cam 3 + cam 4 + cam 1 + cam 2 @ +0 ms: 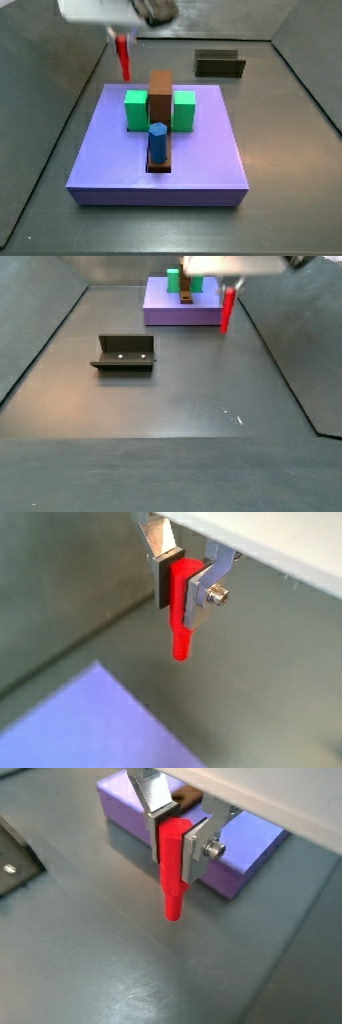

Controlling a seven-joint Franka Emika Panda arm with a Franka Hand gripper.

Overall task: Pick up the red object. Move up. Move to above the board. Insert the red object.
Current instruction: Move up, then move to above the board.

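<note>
Red object [171,868] clamped upright in pincer [178,830], raised beside board [201,150].

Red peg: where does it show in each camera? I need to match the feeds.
Wrist view: red peg hangs from the claw, clear of the board.
Wrist view: peg in the claw, before the board.
Side view: peg behind the board's far edge.
Side view: peg beside the board.
Shared landmark: the board.
</note>
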